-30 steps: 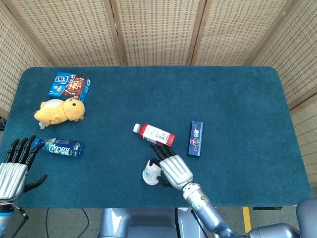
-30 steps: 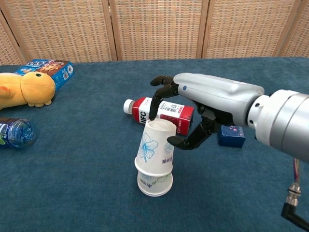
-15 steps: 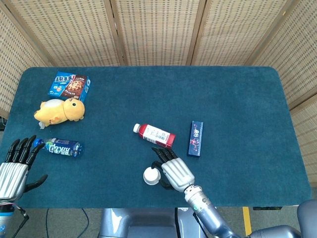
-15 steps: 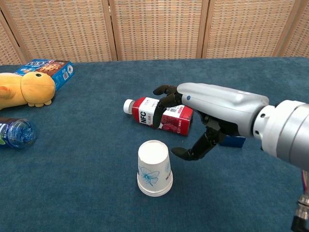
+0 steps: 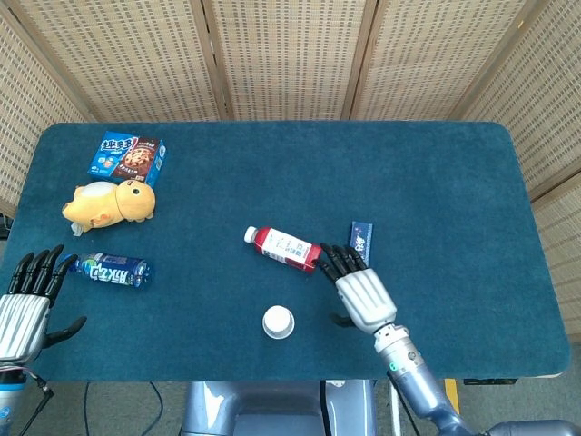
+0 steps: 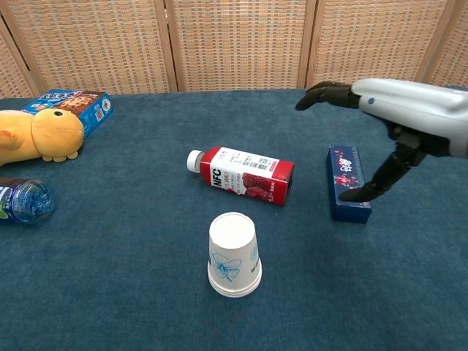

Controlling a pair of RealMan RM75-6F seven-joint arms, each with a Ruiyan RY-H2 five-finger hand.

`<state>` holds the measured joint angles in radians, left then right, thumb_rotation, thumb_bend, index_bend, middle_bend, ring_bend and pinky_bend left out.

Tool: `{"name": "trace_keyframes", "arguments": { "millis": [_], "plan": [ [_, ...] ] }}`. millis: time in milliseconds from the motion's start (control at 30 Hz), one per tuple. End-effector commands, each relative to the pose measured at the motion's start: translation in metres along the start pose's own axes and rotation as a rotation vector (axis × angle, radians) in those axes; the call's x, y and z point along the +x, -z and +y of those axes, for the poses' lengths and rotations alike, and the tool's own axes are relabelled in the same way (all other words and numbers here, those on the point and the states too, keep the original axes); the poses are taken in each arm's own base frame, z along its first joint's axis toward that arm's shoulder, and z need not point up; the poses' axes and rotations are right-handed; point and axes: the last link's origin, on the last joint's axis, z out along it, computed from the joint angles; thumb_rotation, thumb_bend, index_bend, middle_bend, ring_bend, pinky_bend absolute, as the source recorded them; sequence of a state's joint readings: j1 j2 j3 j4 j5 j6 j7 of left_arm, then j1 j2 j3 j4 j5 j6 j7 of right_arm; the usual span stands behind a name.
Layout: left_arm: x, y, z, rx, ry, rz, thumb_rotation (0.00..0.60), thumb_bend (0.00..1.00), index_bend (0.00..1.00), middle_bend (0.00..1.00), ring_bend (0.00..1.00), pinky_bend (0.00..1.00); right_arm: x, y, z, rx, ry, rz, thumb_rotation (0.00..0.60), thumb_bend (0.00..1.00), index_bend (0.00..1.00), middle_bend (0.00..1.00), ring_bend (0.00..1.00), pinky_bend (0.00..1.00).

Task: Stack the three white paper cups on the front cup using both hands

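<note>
Desk: a dark teal felt desk fills most of the head view, with woven wicker screens behind it along the top of the frame.
Paper cups: a white paper cup stack stands upside down, rim on the desk, at lower centre of the chest view; a pale blue flower print shows on its side. In the head view it appears as a small white circle at lower centre. How many cups are nested cannot be told.
Right hand: the right hand lies right of the stack and apart from it, at lower centre-right of the head view. It is released, fingers spread, holding nothing. In the chest view it enters from the upper right, with dark fingertips reaching left above the desk.
Left hand: the left hand sits at the lower left edge of the head view, fingers apart and empty, just left of a lying water bottle.
Juice bottle: a red and white juice bottle lies on its side just behind the stack, cap to the left.
Blue box: a slim blue box lies right of the juice bottle, under the right hand.
Water bottle: blue-labelled, on its side at left.
Plush toy: a yellow plush duck lies at upper left.
Snack box: a blue snack box lies just behind the duck.
</note>
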<state>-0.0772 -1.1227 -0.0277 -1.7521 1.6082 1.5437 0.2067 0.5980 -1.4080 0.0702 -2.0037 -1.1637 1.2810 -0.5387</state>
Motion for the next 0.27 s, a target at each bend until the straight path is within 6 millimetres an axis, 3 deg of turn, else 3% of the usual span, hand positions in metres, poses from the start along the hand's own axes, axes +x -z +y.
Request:
{"name": "trace_keyframes", "arguments": {
  "millis": [33, 233, 267],
  "plan": [
    [-0.002, -0.001, 0.000, 0.005, -0.001, -0.005, 0.600, 0.19, 0.03, 0.00, 0.00, 0.00, 0.003, 0.011, 0.033, -0.060, 0.020, 0.038, 0.600, 0.27, 0.08, 0.00, 0.00, 0.00],
    [-0.007, -0.002, -0.002, 0.018, 0.003, 0.003, 0.600, 0.19, 0.01, 0.00, 0.00, 0.00, 0.005, 0.035, 0.083, -0.136, 0.068, 0.114, 0.600, 0.26, 0.05, 0.00, 0.00, 0.00],
    [-0.009, 0.000, -0.005, 0.031, -0.001, -0.001, 0.600, 0.19, 0.01, 0.00, 0.00, 0.00, 0.006, 0.046, 0.100, -0.176, 0.093, 0.134, 0.600, 0.26, 0.05, 0.00, 0.00, 0.00]
  ]
}}
